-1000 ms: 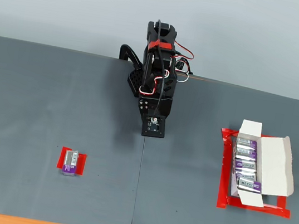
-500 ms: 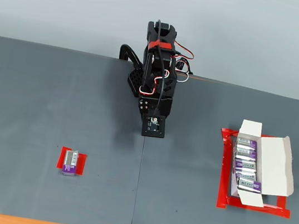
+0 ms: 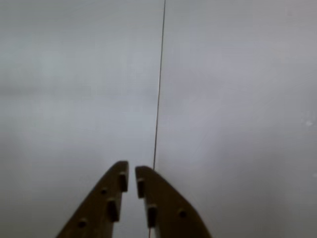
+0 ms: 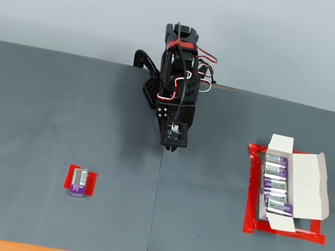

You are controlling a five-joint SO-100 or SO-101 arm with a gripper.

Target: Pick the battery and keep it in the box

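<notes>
The battery [image 4: 79, 182], small and silver-grey with purple ends, lies on a red tape patch at the front left of the grey mat in the fixed view. The box [image 4: 311, 185], a white carton with its flaps open, sits at the right and holds a row of purple-and-silver batteries. My gripper [image 4: 173, 143] hangs at the back centre, far from both. In the wrist view the gripper [image 3: 132, 167] points at bare mat, its fingers nearly touching with nothing between them. Battery and box are out of the wrist view.
A red tape outline [image 4: 250, 195] frames the box. Two grey mats meet at a seam [image 3: 158, 89] running toward the front edge under the gripper. The arm's black base [image 4: 160, 90] stands at the back. Orange table edge shows at the front.
The arm's wrist has lifted slightly and drawn back toward the base. Battery and box have not moved.
</notes>
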